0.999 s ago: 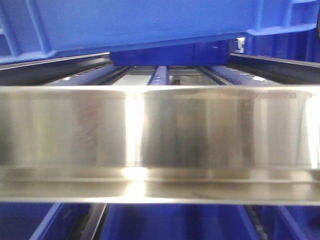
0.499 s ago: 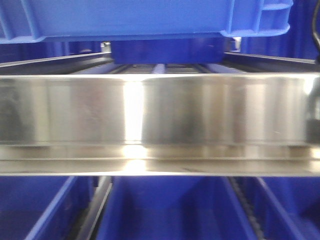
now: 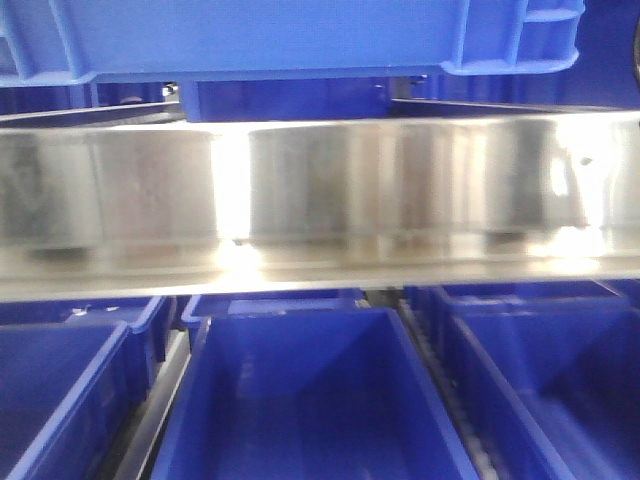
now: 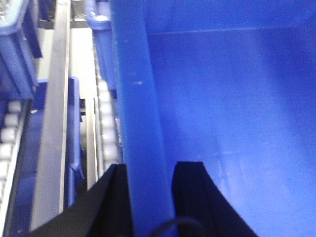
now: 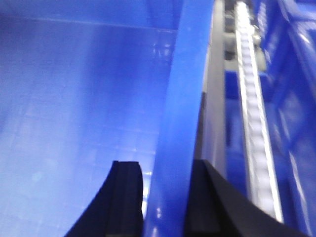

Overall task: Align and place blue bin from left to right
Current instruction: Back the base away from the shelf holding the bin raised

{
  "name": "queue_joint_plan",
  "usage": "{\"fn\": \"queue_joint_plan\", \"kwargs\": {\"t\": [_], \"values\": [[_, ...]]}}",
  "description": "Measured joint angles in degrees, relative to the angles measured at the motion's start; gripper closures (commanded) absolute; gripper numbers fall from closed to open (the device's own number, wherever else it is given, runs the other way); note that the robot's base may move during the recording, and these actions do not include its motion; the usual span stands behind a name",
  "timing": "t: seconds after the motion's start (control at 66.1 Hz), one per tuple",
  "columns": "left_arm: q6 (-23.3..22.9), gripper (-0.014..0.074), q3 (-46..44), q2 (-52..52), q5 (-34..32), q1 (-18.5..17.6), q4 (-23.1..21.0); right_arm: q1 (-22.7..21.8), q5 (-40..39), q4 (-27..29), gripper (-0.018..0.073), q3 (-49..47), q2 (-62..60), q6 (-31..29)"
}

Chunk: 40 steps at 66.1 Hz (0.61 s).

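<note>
Tilted a second ago, the blue bin (image 3: 260, 35) now hangs level just above the steel rail (image 3: 400, 190), with its long axis parallel to the rail. The left gripper (image 4: 150, 173) and right gripper (image 5: 163, 173) each pinch an opposite wall. Roller tracks (image 4: 106, 128) run alongside, and royal-blue bins (image 3: 300, 400) lie below.

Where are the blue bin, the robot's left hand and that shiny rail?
blue bin (image 3: 270, 35): front view, side wall.
left hand (image 4: 152, 170): left wrist view, midway between fingertips.
shiny rail (image 3: 350, 190): front view, front face.
</note>
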Motion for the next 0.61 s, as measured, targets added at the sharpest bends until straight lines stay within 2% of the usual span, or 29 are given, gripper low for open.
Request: {"fn": "queue_joint_plan", "kwargs": {"t": [0.605], "values": [[0.0, 0.0708, 0.0, 0.0, 0.0, 0.0, 0.0, 0.0, 0.0, 0.0, 0.0712, 0.0, 0.0, 0.0]]}}
